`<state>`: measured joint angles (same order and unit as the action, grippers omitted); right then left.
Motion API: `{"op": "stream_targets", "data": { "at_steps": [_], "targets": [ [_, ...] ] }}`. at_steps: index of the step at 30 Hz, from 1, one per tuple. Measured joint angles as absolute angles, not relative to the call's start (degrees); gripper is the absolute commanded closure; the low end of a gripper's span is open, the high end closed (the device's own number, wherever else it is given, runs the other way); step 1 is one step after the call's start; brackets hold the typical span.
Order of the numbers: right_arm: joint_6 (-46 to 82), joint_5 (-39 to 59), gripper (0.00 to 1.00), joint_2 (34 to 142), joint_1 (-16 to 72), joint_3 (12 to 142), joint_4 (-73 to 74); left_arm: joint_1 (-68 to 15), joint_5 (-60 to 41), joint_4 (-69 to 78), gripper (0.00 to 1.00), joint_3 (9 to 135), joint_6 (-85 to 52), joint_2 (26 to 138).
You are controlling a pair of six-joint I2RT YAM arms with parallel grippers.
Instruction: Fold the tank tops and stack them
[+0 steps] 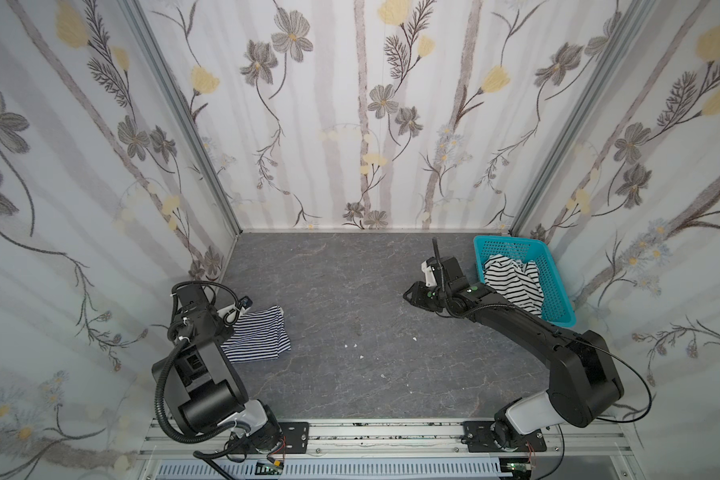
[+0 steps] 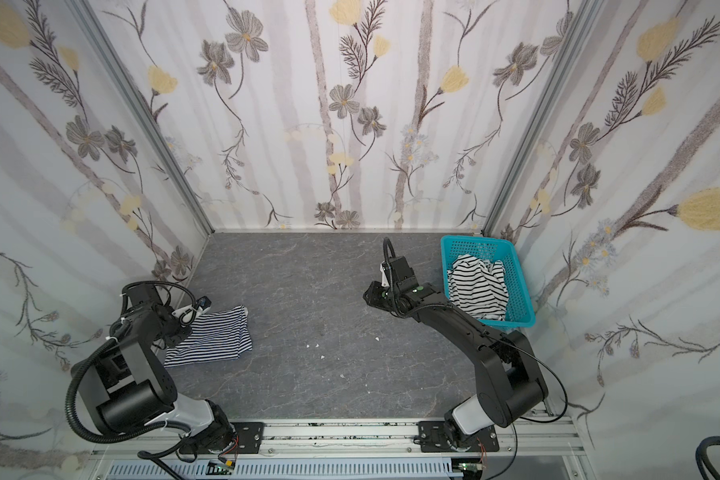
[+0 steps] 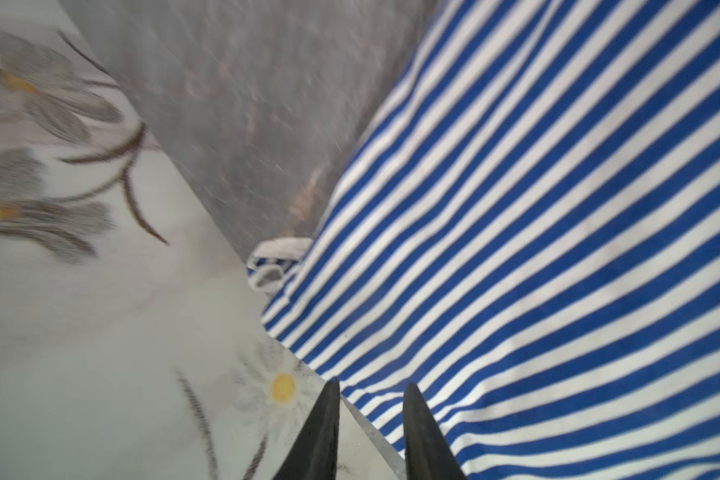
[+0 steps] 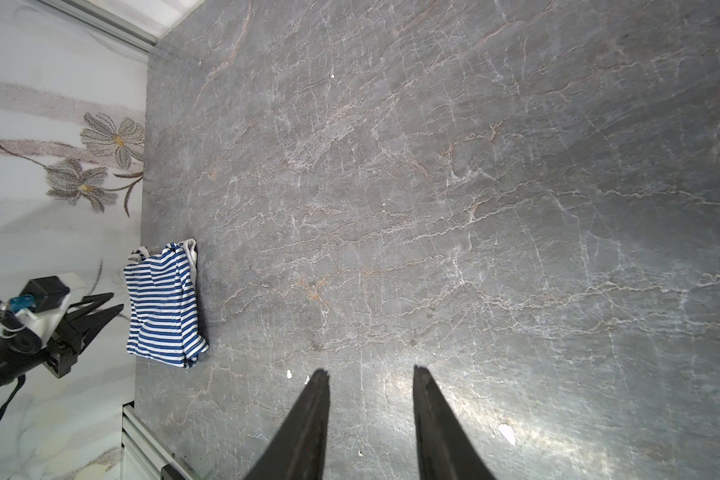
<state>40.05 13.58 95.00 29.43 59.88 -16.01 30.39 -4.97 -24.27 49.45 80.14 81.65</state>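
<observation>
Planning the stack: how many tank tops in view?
2: navy-striped cloth top folded on grey table, left; black-striped white top in turquoise plastic basket; more may hide beneath.

The finely striped navy-and-white top [image 1: 258,336] [image 2: 213,336] [image 4: 165,307] lies folded flat on the bench [image 1: 350,291], left side, near the wall. The black-striped white top [image 1: 512,282] [image 2: 479,286] sits crumpled in the turquoise basket [image 1: 554,282], far right.

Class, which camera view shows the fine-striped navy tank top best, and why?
The right wrist view: the fine-striped navy tank top lies whole and unobstructed on the table. In both top views the left arm covers part of it. The left wrist view shows only a blurred close-up.
</observation>
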Motion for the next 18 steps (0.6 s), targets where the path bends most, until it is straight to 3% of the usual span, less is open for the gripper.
{"op": "stream_targets", "data": {
  "at_steps": [7, 18],
  "targets": [
    [40.07, 13.58, 0.64, 94.00, 28.67, 58.33, -15.79, 12.78, -10.17, -27.55, 0.63, 40.58, 69.38, 71.11],
    [40.32, 13.65, 0.63, 88.99, 26.28, 55.20, -15.33, 7.07, -14.81, -28.38, 0.62, 42.46, 56.55, 85.01]
  ]
}}
